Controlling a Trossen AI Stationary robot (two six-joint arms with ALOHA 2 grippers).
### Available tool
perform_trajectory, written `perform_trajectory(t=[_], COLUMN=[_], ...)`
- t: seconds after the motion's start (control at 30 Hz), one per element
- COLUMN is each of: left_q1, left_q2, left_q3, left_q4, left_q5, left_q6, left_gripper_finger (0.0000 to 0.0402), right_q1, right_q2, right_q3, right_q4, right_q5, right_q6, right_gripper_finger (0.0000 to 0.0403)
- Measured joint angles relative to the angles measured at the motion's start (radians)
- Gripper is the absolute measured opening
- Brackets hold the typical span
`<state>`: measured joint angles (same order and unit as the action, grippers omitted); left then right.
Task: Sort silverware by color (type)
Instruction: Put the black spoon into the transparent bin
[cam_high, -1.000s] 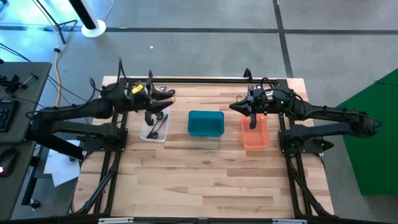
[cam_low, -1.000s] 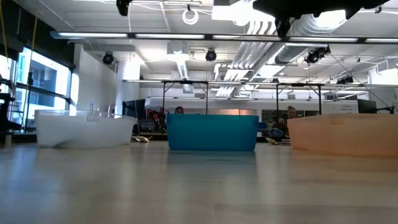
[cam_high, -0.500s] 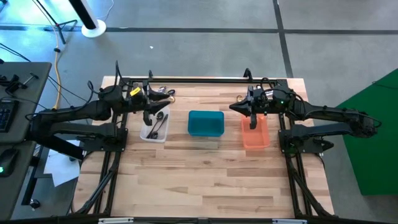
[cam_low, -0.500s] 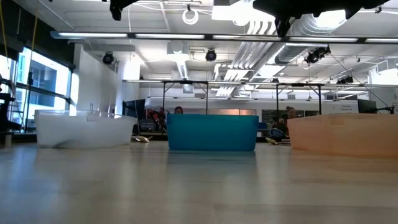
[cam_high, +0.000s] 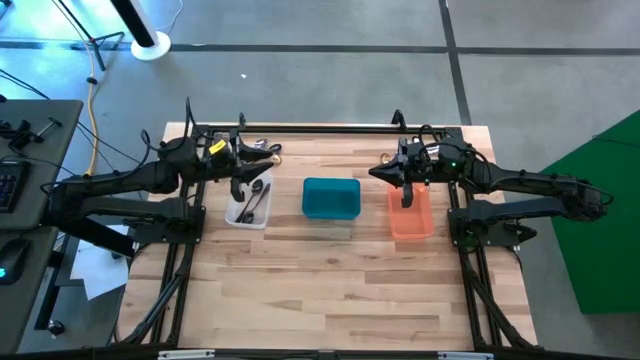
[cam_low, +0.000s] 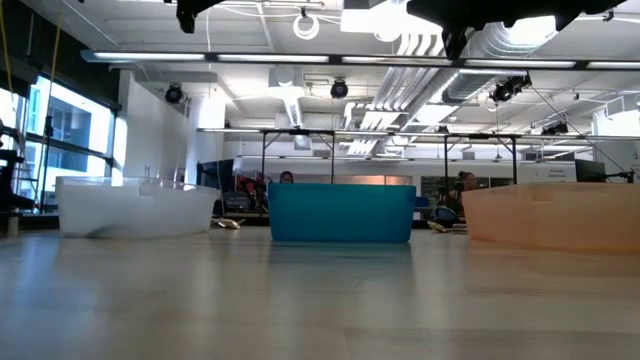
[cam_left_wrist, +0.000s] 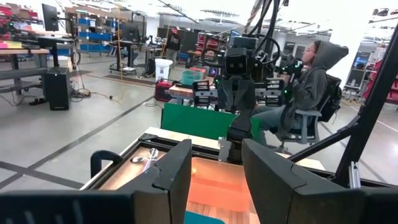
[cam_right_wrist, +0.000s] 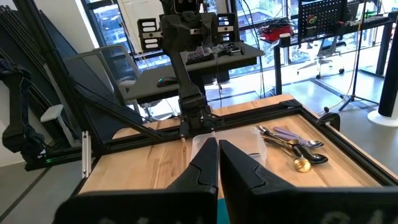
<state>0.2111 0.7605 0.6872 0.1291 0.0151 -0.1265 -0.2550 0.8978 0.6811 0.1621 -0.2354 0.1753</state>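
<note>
The loose silverware (cam_high: 262, 150) lies in a small pile on the table just beyond the far end of the clear bin (cam_high: 247, 203), handles pointing roughly along the table's back rail; silver pieces and one gold-toned spoon show among them. A couple of dark utensils (cam_high: 255, 198) already lie lengthwise inside that bin. The left gripper (cam_high: 240, 186) hangs over the bin's far end, jaws apart and empty, much nearer the pile. The right gripper (cam_high: 406, 196), pinched closed, waits over the orange bin (cam_high: 411, 222).
</note>
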Motion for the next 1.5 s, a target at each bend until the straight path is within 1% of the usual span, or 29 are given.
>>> perform_trajectory(t=[0.3, 0.37, 0.53, 0.63, 0.73, 0.9, 0.97, 1.07, 1.17, 1.3, 1.5], left_q1=[0.000, 0.000, 0.001, 0.016, 0.067, 0.206, 0.271, 0.359, 0.426, 0.503, 0.601], left_q2=[0.000, 0.000, 0.015, 0.028, 0.062, 0.170, 0.227, 0.308, 0.394, 0.503, 0.660], left_q3=[0.000, 0.000, 0.000, 0.001, 0.042, 0.187, 0.237, 0.290, 0.330, 0.363, 0.369], left_q4=[-0.007, -0.006, -0.026, -0.044, -0.150, -0.454, -0.554, -0.663, -0.762, -0.870, -0.931], left_q5=[-0.015, -0.045, -0.167, -0.193, -0.194, -0.192, -0.168, -0.112, -0.082, -0.079, -0.079], left_q6=[-0.001, -0.027, -0.091, -0.138, -0.161, -0.218, -0.238, -0.231, -0.209, -0.156, -0.110], left_gripper_finger=[0.0131, 0.0131, 0.0131, 0.0131, 0.0131, 0.0131, 0.0131, 0.0131, 0.0131, 0.0131, 0.0131], right_q1=[0.000, 0.000, 0.000, 0.000, 0.000, 0.000, 0.000, 0.000, 0.000, 0.000, 0.000], right_q2=[0.000, 0.000, 0.000, 0.000, 0.000, 0.000, 0.000, 0.000, 0.000, 0.000, 0.000], right_q3=[0.000, 0.000, 0.000, 0.000, 0.000, 0.000, 0.000, 0.000, 0.000, 0.000, 0.000], right_q4=[0.000, 0.000, 0.000, 0.000, 0.000, 0.000, -0.001, -0.004, -0.017, -0.041, -0.056], right_q5=[0.000, 0.000, 0.001, 0.001, 0.001, 0.001, 0.001, 0.001, 0.001, 0.001, 0.001], right_q6=[0.000, 0.000, 0.000, 0.000, 0.000, 0.000, 0.000, 0.000, 0.005, 0.005, 0.004], right_gripper_finger=[0.0000, 0.0000, 0.0000, 0.0000, 0.0000, 0.0000, 0.0000, 0.0000, 0.0000, 0.0000, 0.0000])
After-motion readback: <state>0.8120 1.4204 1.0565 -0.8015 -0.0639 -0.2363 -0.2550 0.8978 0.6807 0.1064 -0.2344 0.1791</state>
